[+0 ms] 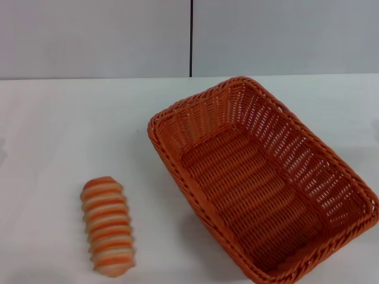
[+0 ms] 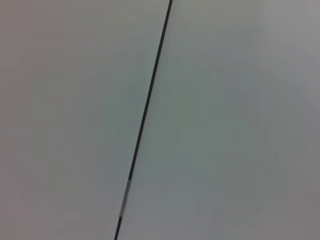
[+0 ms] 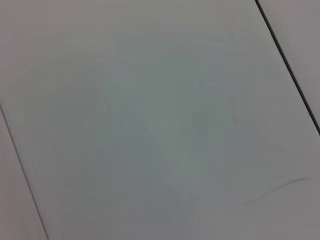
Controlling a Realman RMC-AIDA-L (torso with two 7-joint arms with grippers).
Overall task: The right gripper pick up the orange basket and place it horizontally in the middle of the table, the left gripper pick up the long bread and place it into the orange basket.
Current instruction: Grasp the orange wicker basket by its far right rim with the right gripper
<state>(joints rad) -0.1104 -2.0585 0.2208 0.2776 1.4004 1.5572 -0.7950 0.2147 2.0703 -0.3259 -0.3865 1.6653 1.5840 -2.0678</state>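
Table (image 1: 53, 124) is white and broad. Orange basket (image 1: 260, 177) sits right of centre, empty, skewed diagonally w/ one corner running toward the near right edge. Long bread (image 1: 108, 226) lies near-left, well apart from it. Neither gripper's in any view, wrist cams show only blank panels, so I can't tell finger state. First step for me: bring the right arm to the braided rim, grab a long side, rotate it square as I shift to centre.
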